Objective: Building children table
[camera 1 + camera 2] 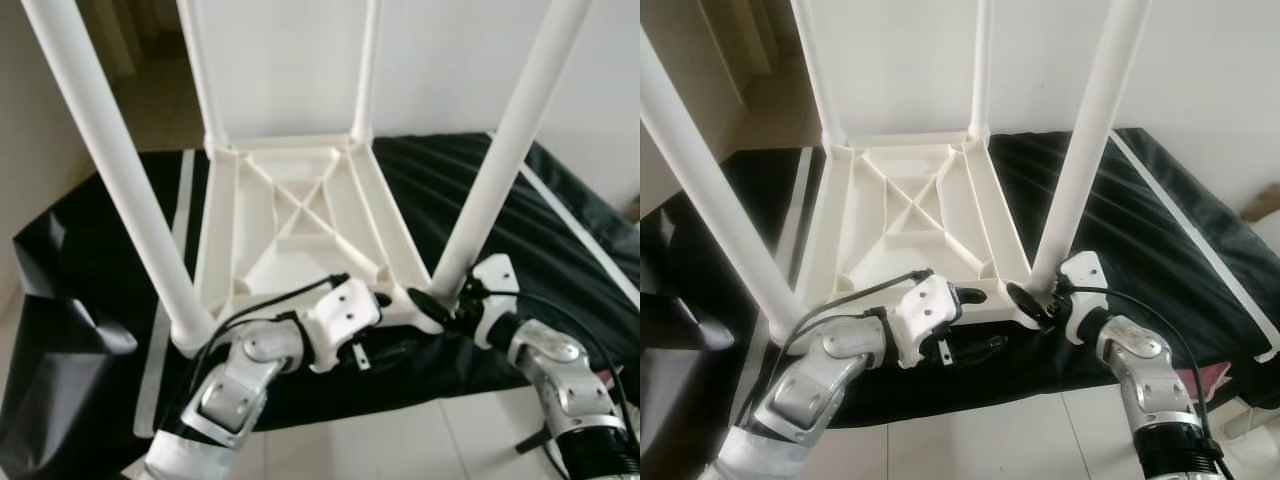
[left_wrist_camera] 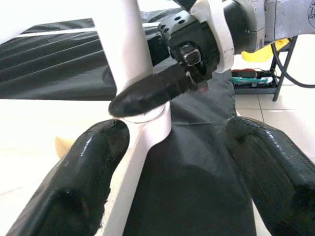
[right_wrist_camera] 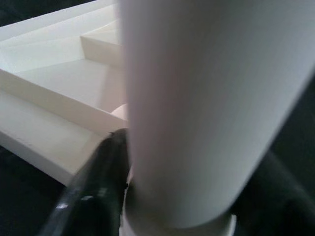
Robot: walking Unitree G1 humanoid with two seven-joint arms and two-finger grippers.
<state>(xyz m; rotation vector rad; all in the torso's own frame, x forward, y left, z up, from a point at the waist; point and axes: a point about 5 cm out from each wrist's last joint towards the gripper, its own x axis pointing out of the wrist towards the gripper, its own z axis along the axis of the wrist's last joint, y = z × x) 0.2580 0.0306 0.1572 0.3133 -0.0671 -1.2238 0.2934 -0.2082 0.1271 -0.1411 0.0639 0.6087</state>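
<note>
Children's table (image 1: 300,215), white plastic and turned upside down, lies at centre frame on a black-covered worktable above pale floor tiles (image 1: 400,440), its four legs pointing up. Black fingers (image 3: 93,189) of the right gripper (image 1: 438,303) clamp the base of the near-right leg (image 1: 505,150), lower right of centre. The left gripper (image 1: 385,325), fingers (image 2: 74,182) spread apart and holding nothing, sits just beside the tabletop's near edge, at lower centre. The near-left leg (image 1: 110,160) slants across the left side.
</note>
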